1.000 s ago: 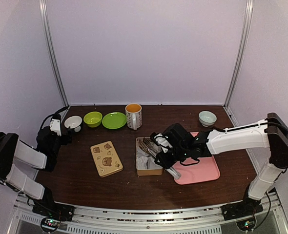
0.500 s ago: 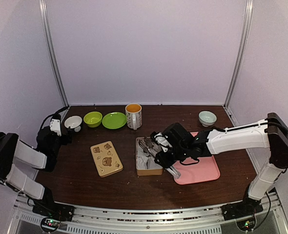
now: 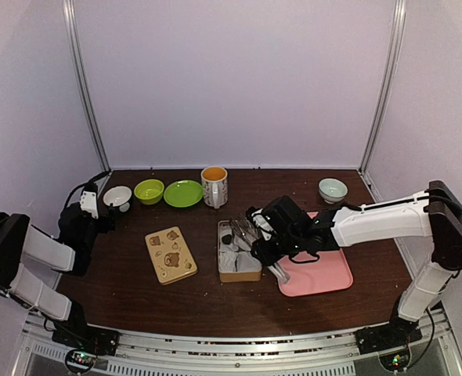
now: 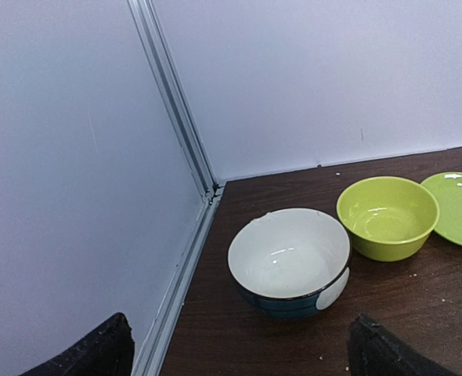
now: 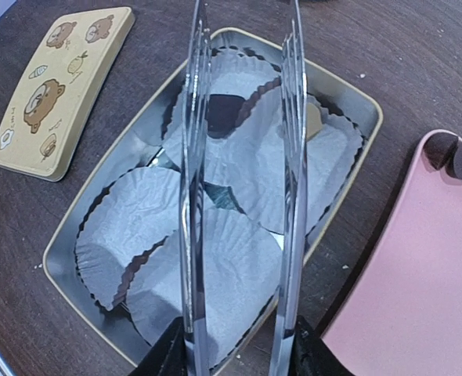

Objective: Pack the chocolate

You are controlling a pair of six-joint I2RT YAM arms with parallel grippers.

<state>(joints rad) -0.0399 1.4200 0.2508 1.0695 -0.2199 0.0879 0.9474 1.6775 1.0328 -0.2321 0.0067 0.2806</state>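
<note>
Tongs [image 5: 193, 196], clamped in the right claw [image 5: 235, 356], hang arms-apart over the tin [image 5: 356, 102], apparently to drop pieces into its paper cups [image 5: 129, 219], where two chocolates lie, other lumps [image 5: 454, 157] sitting on the pink tray [image 5: 403, 298]; left claw [image 4: 239, 356] gapes wide, parked beside the white bowl [image 4: 290, 254].

We see a robot test cell in a lab, not a home kitchen. Plain pale wall panels [image 3: 239, 78] close the desk [image 3: 137, 301] in on three sides, held by aluminium posts [image 3: 88, 102] rising from its far corners. Along the near edge runs a metal rail [image 3: 239, 348], and the left arm [image 3: 27, 251] and right arm [image 3: 388, 219] are bolted there. The kitchen things on the dark wood read as props: a white bowl [image 4: 290, 254], a green bowl [image 4: 388, 215], a mug [image 3: 214, 186], a pink tray [image 3: 325, 274], metal tongs [image 5: 192, 196] and an open tin [image 5: 369, 113].
</note>
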